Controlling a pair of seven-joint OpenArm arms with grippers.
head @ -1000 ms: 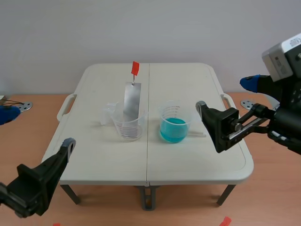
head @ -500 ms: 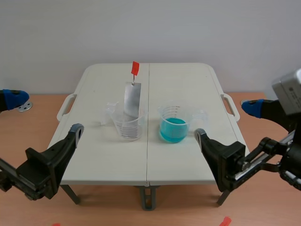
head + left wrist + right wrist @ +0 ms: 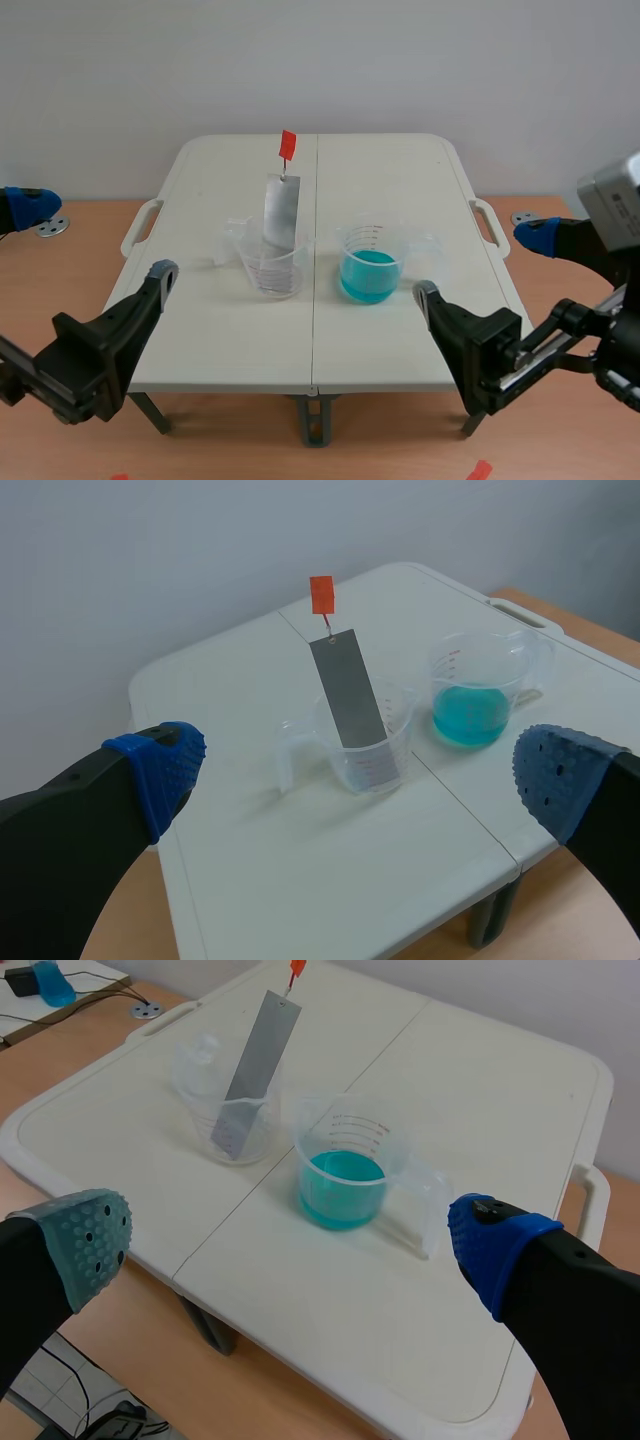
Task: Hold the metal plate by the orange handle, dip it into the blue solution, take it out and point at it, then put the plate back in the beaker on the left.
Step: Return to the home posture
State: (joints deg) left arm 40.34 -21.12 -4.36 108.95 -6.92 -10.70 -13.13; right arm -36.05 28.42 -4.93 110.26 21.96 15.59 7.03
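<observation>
**Opening arrangement for the dipping task.** The metal plate (image 3: 279,220) is stood in the left beaker (image 3: 272,268) and leaned against its rim, so that the orange handle (image 3: 287,145) is carried well above the rim. This posture is judged to leave the handle free to be taken from above without the beaker being touched. The handle appears to be joined to the plate's top by a thin wire, though the link is too small to be told with certainty. The right beaker (image 3: 371,262) is set just beside the left one, across the centre seam of the bench (image 3: 400,170), and is part-filled with the blue solution (image 3: 368,276). Both beakers are placed near the middle of the bench, between the two arms, presumably so that either can be reached. The left pincer (image 3: 95,238) is held low at the near left edge of the bench with its fingers spread wide and nothing between them. The right pincer (image 3: 480,262) is held likewise at the near right edge, also spread and empty. Neither is in contact with any object. No step of the task is judged to have been done: the plate rests in its own beaker and the handle has not yet been grasped. Because the handle is small and the plate only leans, a careful approach is called for, lest the light beaker be tipped.
</observation>
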